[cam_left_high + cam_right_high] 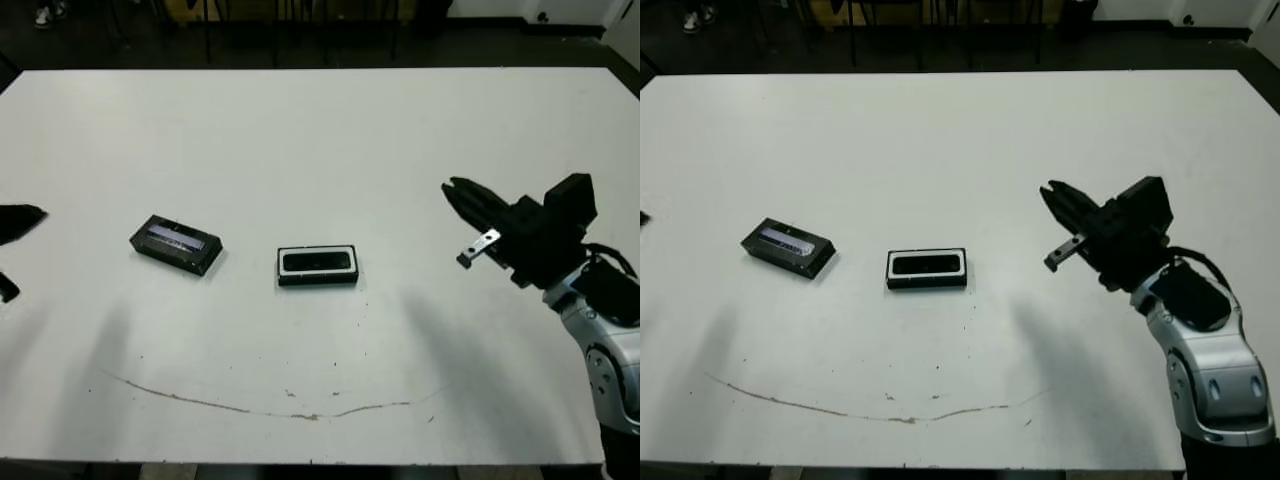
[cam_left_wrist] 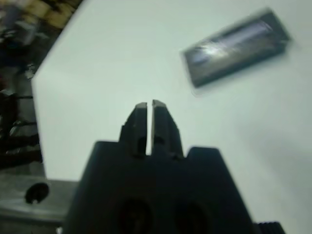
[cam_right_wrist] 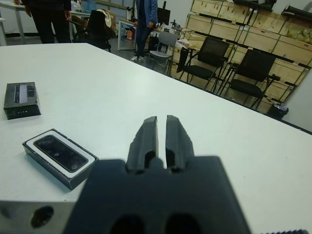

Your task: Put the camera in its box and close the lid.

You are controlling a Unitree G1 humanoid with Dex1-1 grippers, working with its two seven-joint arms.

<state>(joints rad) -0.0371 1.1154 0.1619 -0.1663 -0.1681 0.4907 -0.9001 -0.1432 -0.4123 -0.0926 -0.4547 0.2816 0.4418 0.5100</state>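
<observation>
hovering above the white table (image 1: pixel 320 130), the right gripper (image 1: pixel 1052 193) holds nothing, its two black fingers (image 3: pixel 145 136) pressed almost together with only a thin slit between them. it hangs well to the right of the box (image 1: pixel 317 265) and touches nothing. the box sits flat near the middle of the table, black rim around a white lining, and the camera (image 1: pixel 318 262) lies as a dark bar inside that white hollow. the lid (image 1: pixel 175 243) rests apart from the box, on its left side, top uncovered by anything, a pale streak across its face. the left gripper (image 2: pixel 149 108) is well to the left of the box, beyond the lid, over the table's edge; its fingers are likewise drawn nearly closed around nothing. people stand beyond the table's far side in the right wrist view, by chairs (image 3: pixel 248 73) and stacked crates.
</observation>
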